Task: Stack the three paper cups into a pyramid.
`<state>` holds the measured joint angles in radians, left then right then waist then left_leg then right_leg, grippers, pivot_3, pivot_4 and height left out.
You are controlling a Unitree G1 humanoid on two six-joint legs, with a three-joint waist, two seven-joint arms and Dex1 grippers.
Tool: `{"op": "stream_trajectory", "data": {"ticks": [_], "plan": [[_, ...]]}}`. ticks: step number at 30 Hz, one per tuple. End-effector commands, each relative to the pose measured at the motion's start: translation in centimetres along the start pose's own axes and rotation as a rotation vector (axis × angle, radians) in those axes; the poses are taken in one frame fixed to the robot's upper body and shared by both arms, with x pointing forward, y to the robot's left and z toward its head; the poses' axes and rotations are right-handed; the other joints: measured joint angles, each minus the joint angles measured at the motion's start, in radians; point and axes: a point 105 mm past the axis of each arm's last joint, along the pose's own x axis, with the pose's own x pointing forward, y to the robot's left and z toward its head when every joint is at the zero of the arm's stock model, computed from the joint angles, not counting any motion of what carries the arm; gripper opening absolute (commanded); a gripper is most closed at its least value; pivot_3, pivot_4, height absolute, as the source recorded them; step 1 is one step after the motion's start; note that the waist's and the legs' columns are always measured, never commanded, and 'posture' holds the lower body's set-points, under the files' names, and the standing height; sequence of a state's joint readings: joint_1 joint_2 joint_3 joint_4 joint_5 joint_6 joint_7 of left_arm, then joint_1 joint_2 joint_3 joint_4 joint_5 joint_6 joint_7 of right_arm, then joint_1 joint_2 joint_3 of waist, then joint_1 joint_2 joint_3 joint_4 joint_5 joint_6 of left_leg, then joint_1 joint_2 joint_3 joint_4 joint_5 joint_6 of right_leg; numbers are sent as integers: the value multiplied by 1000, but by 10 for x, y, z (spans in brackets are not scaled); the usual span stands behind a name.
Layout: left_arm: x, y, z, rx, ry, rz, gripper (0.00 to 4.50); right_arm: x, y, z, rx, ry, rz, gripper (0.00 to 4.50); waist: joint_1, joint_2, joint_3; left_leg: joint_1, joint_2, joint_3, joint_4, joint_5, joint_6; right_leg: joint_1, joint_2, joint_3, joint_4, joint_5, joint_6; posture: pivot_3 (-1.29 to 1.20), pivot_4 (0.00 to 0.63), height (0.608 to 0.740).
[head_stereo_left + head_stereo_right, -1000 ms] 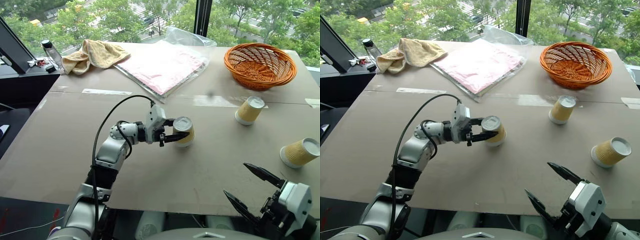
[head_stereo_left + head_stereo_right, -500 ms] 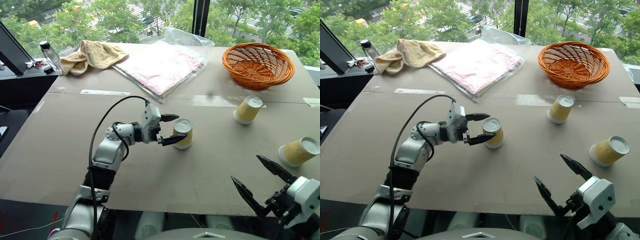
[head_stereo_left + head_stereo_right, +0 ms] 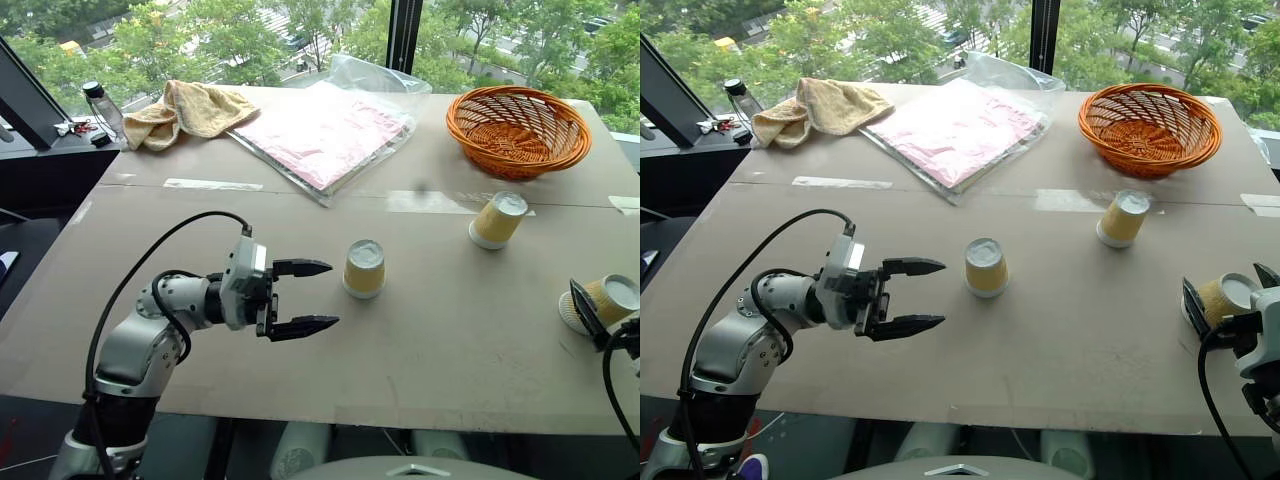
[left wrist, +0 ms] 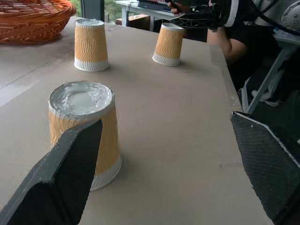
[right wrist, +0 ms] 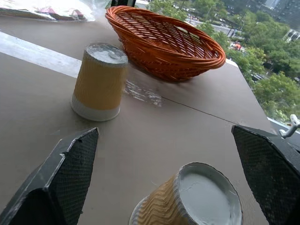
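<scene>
Now the tilted paper cup (image 5: 187,197) at four o'clock should be squarely straddled by the wide-open, empty right gripper (image 5: 171,187).

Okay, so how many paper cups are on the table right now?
3, all upside down, none stacked. One cup stands mid-table beside the open left claw; one near the orange basket; one at the right edge, by the right claw.

We see three ribbed matt paper cups (image 3: 364,269) on a dull, smooth bench (image 3: 300,350), with a woven wicker basket (image 3: 519,130) beyond them beside glossy clear plastic wrap (image 3: 330,130) and soft terry cloth (image 3: 190,108).
</scene>
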<state>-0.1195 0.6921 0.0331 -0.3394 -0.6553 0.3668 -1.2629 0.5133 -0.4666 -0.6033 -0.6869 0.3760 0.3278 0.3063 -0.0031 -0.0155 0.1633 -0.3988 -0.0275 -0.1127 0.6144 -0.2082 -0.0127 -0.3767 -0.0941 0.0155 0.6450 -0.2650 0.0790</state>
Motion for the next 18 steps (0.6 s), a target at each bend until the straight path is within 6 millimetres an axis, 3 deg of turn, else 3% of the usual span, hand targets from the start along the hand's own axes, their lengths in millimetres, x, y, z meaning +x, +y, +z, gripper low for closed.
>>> {"op": "stream_trajectory", "data": {"ticks": [1,9,12,15,18], "plan": [[4,-18,14,23,-52,-76,4479,2,-21,-10,20,63,-88,4500,-3,0,0,0,0,0,0,0,0,0,0,0,0,0,0,0,150,740],[6,-33,15,0,-79,-151,4479,16,-23,-30,172,157,-92,4500,-9,1,0,1,0,1,0,0,0,0,0,1,0,0,0,0,150,740],[7,-36,17,-1,-94,-163,4500,20,-21,-29,201,153,-82,3753,-9,1,0,1,1,1,0,0,0,0,1,1,0,0,0,0,150,740],[7,-36,19,-3,-109,-162,4500,20,-18,-25,192,142,-69,2341,-8,1,0,1,1,1,0,0,0,0,1,1,0,0,0,0,150,740],[7,-33,20,-3,-129,-130,4500,19,-8,-12,206,81,-12,2147,-8,1,0,1,1,1,0,0,0,0,1,1,0,0,0,0,150,740]]}}
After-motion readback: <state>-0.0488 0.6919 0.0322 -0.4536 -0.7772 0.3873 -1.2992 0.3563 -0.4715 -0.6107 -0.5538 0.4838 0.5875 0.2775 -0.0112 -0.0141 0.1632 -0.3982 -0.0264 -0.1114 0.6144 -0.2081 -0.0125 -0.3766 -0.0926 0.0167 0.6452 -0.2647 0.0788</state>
